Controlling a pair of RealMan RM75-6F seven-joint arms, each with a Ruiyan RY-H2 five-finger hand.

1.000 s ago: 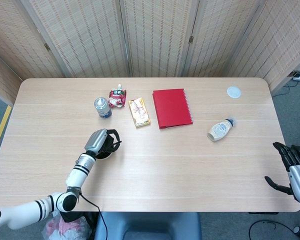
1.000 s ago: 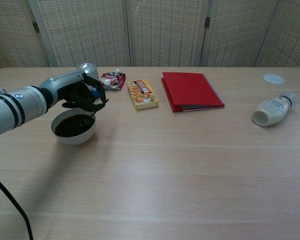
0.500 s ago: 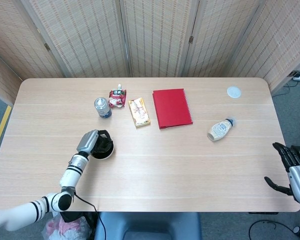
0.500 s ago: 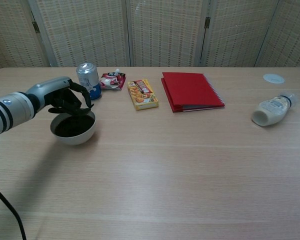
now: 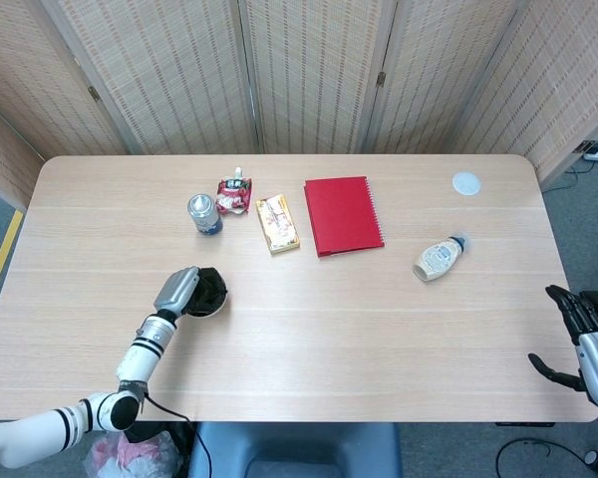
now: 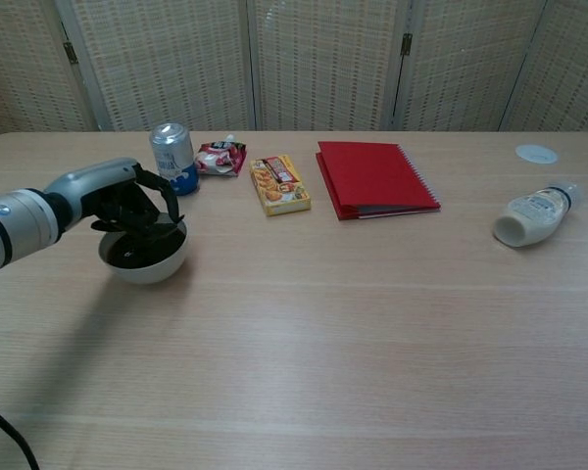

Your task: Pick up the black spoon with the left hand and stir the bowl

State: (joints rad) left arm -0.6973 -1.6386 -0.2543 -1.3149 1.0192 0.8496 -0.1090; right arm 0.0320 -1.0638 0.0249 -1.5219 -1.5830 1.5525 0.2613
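A white bowl [image 6: 147, 266] of dark liquid stands on the table's left side; the head view shows the bowl [image 5: 216, 305] partly under my left hand. My left hand [image 6: 127, 204] hangs over the bowl's left rim with its dark fingers curled down into it. They grip the black spoon [image 6: 163, 231], which is hard to tell apart from the fingers and the dark liquid. In the head view the left hand [image 5: 184, 291] covers most of the bowl. My right hand [image 5: 586, 337] rests off the table's near right corner, fingers apart and empty.
Behind the bowl stand a drink can [image 6: 172, 149] and a red pouch [image 6: 220, 157]. A yellow snack box [image 6: 280, 184], a red notebook [image 6: 374, 178], a lying white bottle [image 6: 534, 215] and a small white lid [image 6: 536, 153] lie further right.
My left hand has swept from the bowl's far right side to its left rim and dropped lower into the bowl. The right hand has stayed put.
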